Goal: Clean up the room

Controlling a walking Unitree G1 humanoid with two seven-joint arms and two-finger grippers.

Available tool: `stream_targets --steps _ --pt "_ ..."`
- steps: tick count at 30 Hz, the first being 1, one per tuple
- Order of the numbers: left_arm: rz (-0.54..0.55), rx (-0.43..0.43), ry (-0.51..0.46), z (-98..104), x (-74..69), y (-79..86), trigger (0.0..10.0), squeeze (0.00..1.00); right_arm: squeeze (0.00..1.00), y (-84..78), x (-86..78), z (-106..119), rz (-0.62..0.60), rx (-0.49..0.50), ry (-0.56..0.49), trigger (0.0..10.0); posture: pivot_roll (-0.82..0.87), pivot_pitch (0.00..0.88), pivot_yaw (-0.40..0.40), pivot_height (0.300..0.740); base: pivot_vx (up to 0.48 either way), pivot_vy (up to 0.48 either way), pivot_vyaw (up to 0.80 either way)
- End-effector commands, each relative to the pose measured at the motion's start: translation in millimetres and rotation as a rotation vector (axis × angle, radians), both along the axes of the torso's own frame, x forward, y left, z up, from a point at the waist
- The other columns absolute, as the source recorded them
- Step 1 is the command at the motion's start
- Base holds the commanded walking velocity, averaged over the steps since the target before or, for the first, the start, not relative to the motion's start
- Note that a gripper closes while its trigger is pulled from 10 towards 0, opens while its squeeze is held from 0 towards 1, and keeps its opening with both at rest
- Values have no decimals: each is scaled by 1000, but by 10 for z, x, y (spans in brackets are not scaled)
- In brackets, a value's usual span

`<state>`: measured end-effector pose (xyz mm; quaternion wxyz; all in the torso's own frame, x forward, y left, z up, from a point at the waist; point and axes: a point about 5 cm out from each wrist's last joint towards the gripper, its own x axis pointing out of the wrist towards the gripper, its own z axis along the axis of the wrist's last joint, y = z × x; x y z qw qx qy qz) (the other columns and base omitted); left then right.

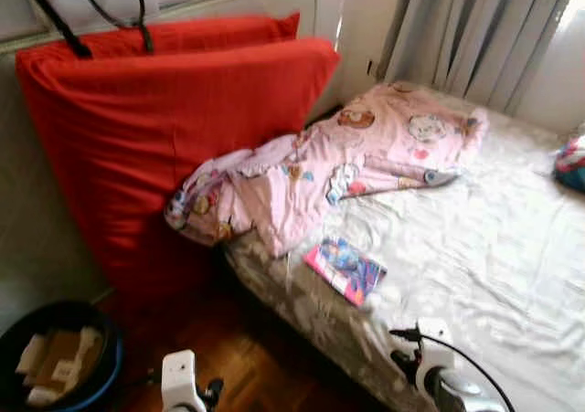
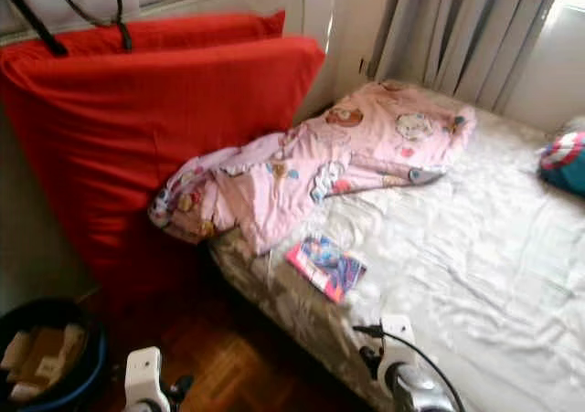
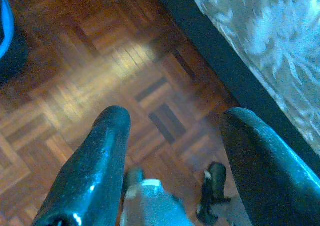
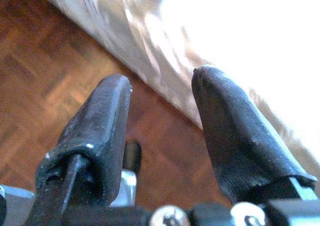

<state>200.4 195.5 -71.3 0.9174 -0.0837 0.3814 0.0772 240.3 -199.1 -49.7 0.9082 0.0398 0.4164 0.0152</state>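
Parquet floor [image 3: 125,65] under left claw [image 3: 172,131], spread.

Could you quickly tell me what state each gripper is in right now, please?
Left gripper: jaws open, holding nothing, above the wooden floor.
Right gripper: jaws open, holding nothing, beside the bed.

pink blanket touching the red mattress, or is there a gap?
Touching. In the left eye view the pink blanket bunches up against the front face of the red mattress, with no gap visible between them.

Silver arms, black jaws, black cables [image 1: 462,357]
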Motion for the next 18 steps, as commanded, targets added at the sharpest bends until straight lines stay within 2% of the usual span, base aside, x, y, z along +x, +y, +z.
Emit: stream_targets --steps 1,18 --pt "5 15 24 -22 -58 72 10000 0 0 61 -16 -21 -5 23 8 10000 -44 0 -63 736 379 0 0" --pt "-37 30 1 1 -42 108 10000 0 0 97 -19 -30 -33 37 -1 10000 -42 0 -30 736 377 0 0"
